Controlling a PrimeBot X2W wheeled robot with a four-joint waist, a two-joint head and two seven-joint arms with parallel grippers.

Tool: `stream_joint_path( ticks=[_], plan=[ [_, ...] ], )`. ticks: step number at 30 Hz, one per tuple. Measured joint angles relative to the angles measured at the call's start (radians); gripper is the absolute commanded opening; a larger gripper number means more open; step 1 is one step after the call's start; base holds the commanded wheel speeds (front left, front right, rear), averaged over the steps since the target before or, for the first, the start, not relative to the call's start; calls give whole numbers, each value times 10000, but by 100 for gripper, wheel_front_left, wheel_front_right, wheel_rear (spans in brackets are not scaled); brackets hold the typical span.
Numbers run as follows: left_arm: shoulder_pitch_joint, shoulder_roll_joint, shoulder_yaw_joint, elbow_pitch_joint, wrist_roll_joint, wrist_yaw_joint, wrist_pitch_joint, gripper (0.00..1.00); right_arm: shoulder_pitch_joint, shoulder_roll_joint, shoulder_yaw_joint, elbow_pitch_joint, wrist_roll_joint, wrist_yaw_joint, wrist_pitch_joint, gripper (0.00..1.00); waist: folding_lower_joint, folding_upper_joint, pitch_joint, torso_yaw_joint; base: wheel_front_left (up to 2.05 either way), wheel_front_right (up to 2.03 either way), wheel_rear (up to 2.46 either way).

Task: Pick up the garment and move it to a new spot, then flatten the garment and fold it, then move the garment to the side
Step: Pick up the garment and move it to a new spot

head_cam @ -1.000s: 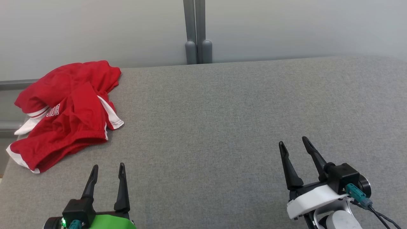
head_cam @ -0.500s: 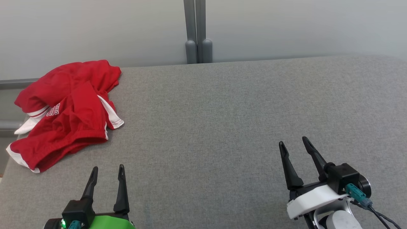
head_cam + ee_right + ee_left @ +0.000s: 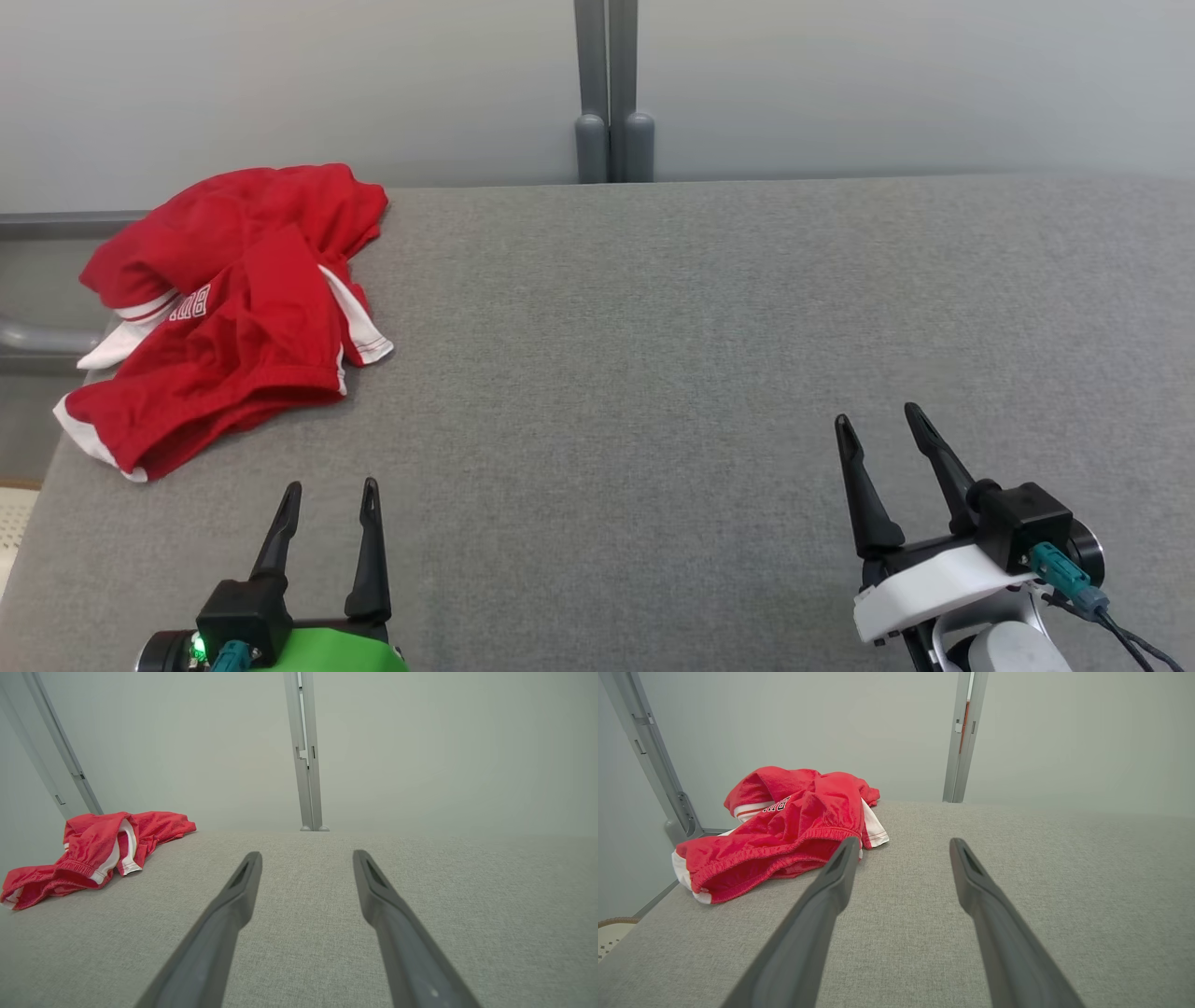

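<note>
A crumpled red garment (image 3: 233,308) with white trim lies at the far left corner of the grey fabric table (image 3: 653,327). It is bunched, one white-edged hem sticking out to the right. In the left wrist view the garment (image 3: 784,821) lies ahead and to the left of the fingers, apart from them. The right wrist view has the garment (image 3: 93,849) far off to the left. My left gripper (image 3: 331,485) hovers open near the table's front left, nothing between its fingers. My right gripper (image 3: 878,415) stands open at the front right, also empty.
A grey post (image 3: 611,93) rises against the pale wall behind the table's far edge. A slanted grey frame bar (image 3: 654,760) stands left of the garment. The table's left edge (image 3: 37,485) runs close to the garment, with floor beyond it.
The whole head view has shifted to the right, so the camera has turned. The garment lies as before and both grippers stay open in place.
</note>
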Motion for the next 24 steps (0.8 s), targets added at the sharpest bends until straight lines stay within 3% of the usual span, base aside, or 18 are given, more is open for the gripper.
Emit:
stream_joint_path(
  ticks=[8, 24],
  plan=[
    [-11, 6, 48, -44, 182, 50, 0, 100, 36, 6, 113, -96, 4, 0, 0, 100, 0, 0, 60, 1216, 0, 0, 0],
    [283, 15, 506, -330, 109, 157, 0, 100, -237, 21, 721, 77, -13, 4, 0, 100, 0, 0, 171, 4354, 0, 0, 0]
  ],
)
